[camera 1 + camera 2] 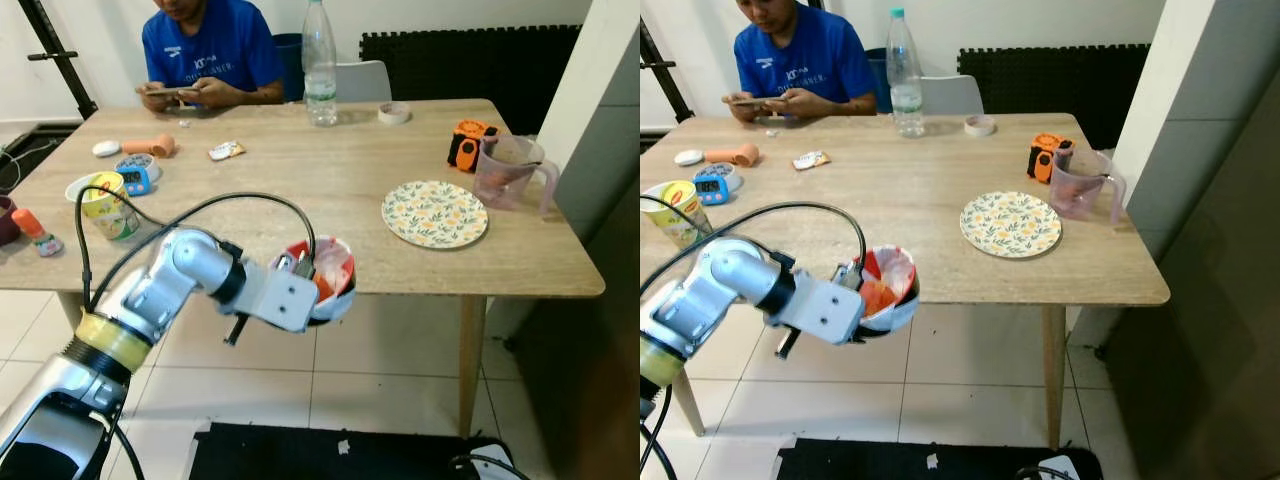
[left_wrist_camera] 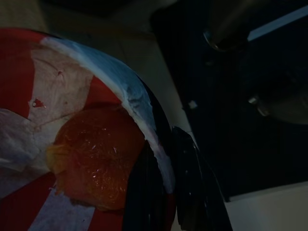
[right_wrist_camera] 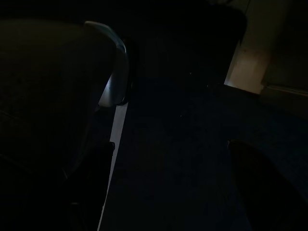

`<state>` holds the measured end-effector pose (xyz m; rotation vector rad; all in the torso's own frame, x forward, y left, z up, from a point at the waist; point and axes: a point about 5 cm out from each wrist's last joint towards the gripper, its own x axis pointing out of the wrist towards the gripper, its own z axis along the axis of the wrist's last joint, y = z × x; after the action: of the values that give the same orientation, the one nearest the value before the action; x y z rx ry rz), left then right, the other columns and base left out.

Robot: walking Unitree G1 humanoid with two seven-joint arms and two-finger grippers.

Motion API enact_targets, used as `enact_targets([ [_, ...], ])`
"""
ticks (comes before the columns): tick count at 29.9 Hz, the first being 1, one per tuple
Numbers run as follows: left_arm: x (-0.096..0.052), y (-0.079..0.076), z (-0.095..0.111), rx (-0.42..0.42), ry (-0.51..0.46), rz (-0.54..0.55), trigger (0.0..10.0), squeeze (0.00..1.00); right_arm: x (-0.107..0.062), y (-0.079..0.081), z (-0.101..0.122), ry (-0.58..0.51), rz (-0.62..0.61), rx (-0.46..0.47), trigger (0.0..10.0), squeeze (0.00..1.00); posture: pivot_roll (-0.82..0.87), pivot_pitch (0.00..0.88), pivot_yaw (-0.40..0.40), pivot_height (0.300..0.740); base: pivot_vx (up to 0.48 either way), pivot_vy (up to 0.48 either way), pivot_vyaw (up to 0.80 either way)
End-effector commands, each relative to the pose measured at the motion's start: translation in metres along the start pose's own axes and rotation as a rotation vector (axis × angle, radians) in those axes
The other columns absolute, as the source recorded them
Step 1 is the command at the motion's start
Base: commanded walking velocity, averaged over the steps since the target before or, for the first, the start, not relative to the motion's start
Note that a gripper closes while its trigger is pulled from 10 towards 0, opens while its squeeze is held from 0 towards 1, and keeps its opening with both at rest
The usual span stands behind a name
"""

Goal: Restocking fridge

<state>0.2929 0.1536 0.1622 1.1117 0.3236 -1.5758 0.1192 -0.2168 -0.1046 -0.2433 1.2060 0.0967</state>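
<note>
Left hand (image 1: 318, 285) is pinched on the rim of a red-and-white bowl (image 1: 330, 272), carrying it in the air just off the near edge of the surface (image 1: 330, 180), level with that edge; in the left wrist view one black finger (image 2: 190, 187) lies against the outside of the rim while an orange lump of food (image 2: 96, 166) sits inside on crumpled white paper; what the food is I cannot say in that dim picture. Right hand hangs idle in the dark, and whether it is spread or pressed together I cannot tell. My worry is the grip: only the rim is held, so a tilt of the wrist while turning could tip the bowl and spill the food on the tiled floor (image 1: 380, 370); a swing back could also knock it against the edge. On the surface stand a floral plate (image 1: 435, 213), a clear jug (image 1: 510, 170) and a water bottle (image 1: 319, 62), all well apart from the bowl; a person (image 1: 205, 50) sits at the far side. Open floor lies below and to the robot's right, up to a grey wall (image 1: 600, 150).
</note>
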Motion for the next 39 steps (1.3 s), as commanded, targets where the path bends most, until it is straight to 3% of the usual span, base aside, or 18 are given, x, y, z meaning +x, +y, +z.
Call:
enact_targets([
  [1, 0.014, -0.006, 0.003, 0.002, -0.008, -0.02, 10.0, 0.0, 0.0, 0.003, 0.0, 0.005, 0.012, -0.004, 10.0, 0.0, 0.0, 0.0, 0.06, 0.74, -0.27, 0.0, 0.0],
  [6, 0.035, -0.02, 0.0, -0.058, -0.015, -0.047, 10.0, 0.0, 0.0, 0.002, -0.002, 0.01, 0.01, -0.003, 10.0, 0.0, -0.01, 0.0, 0.057, 0.74, -0.303, 0.0, 0.0],
  [13, 0.059, -0.037, -0.017, -0.156, 0.028, -0.061, 10.0, 0.0, 0.0, 0.002, -0.005, 0.017, 0.009, -0.005, 10.0, 0.0, -0.01, 0.0, 0.058, 0.74, -0.319, 0.0, 0.0],
  [14, 0.068, -0.041, -0.028, -0.196, 0.07, -0.032, 10.0, 0.0, 0.0, 0.001, -0.006, 0.019, 0.008, -0.006, 10.0, 0.0, -0.01, 0.0, 0.058, 0.74, -0.315, 0.0, 0.0],
  [18, 0.073, -0.045, -0.035, -0.22, 0.096, -0.033, 10.0, 0.0, -0.001, 0.001, -0.006, 0.02, 0.007, -0.006, 10.0, 0.0, -0.01, 0.0, 0.056, 0.74, -0.317, 0.0, 0.0],
  [20, 0.085, -0.059, -0.054, -0.312, 0.146, -0.021, 10.0, 0.0, -0.001, 0.0, -0.007, 0.025, 0.005, -0.013, 10.0, 0.0, -0.01, 0.0, 0.056, 0.74, -0.311, 0.0, 0.0],
  [25, 0.094, -0.073, -0.07, -0.413, 0.181, -0.005, 10.0, 0.0, -0.001, -0.001, -0.009, 0.032, 0.0, -0.022, 10.0, 0.0, -0.01, 0.0, 0.05, 0.74, -0.311, 0.0, 0.0],
  [27, 0.101, -0.088, -0.085, -0.517, 0.225, 0.022, 10.0, 0.0, -0.001, -0.003, -0.01, 0.037, -0.003, -0.028, 10.0, 0.0, -0.02, 0.0, 0.05, 0.74, -0.309, 0.0, 0.0],
  [28, 0.104, -0.107, -0.099, -0.636, 0.27, 0.06, 10.0, 0.0, -0.001, -0.003, -0.011, 0.039, -0.004, -0.027, 10.0, 0.0, -0.02, 0.0, 0.048, 0.74, -0.311, 0.0, 0.0],
  [30, 0.104, -0.107, -0.099, -0.636, 0.27, 0.06, 10.0, 0.0, -0.001, -0.003, -0.011, 0.039, -0.004, -0.027, 10.0, 0.0, -0.02, 0.0, 0.048, 0.74, -0.311, 0.0, 0.0],
  [32, 0.105, -0.124, -0.11, -0.718, 0.321, 0.085, 10.0, 0.0, -0.002, -0.004, -0.011, 0.041, -0.005, -0.028, 10.0, 0.0, -0.02, 0.0, 0.042, 0.74, -0.311, 0.0, 0.0],
  [39, 0.105, -0.149, -0.123, -0.847, 0.385, 0.156, 10.0, 0.0, -0.002, -0.006, -0.013, 0.046, -0.01, -0.031, 10.0, 0.0, -0.02, 0.0, 0.036, 0.74, -0.313, 0.0, 0.0],
])
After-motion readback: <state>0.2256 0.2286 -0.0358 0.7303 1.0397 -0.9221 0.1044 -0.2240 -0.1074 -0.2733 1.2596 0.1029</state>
